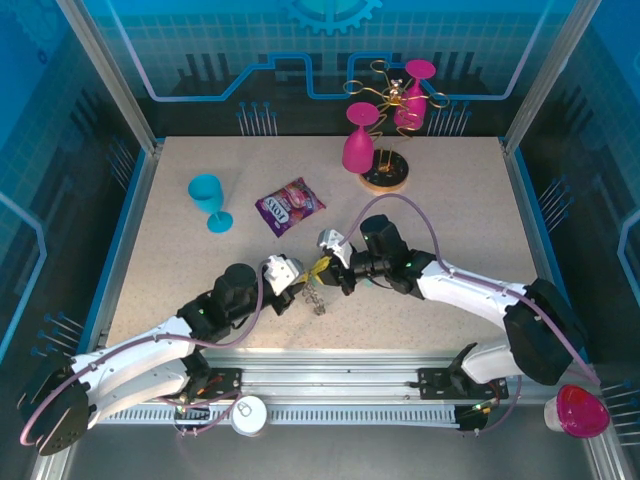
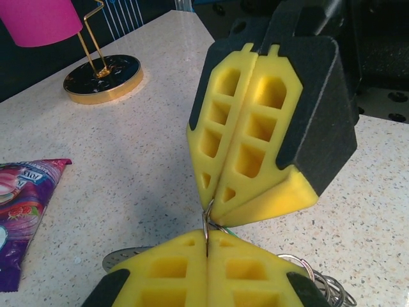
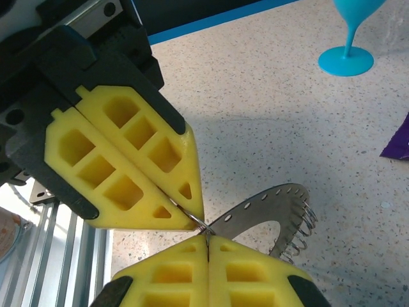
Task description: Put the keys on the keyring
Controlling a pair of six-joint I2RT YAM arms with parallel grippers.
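Both yellow-padded grippers meet tip to tip over the table's middle. My left gripper [image 1: 297, 273] [image 2: 206, 248] is shut on a small wire loop [image 2: 206, 225] at the rim of the keyring [image 1: 315, 298]. My right gripper [image 1: 334, 262] [image 3: 208, 244] is shut on the same loop [image 3: 199, 223] from the other side. The keyring's flat perforated metal band [image 3: 268, 206] and its fringe of wire loops [image 3: 300, 231] hang beside the pinch point. A thin green sliver [image 2: 238, 233] shows behind the right gripper's tip; I cannot tell if it is a key. The keys are otherwise hidden.
A purple snack packet [image 1: 290, 205] lies just beyond the grippers. A blue glass [image 1: 208, 200] stands at the far left. The glass rack's round base [image 1: 385, 177] holds pink glasses at the back. A pink cup [image 1: 580, 410] sits off the table's near right corner.
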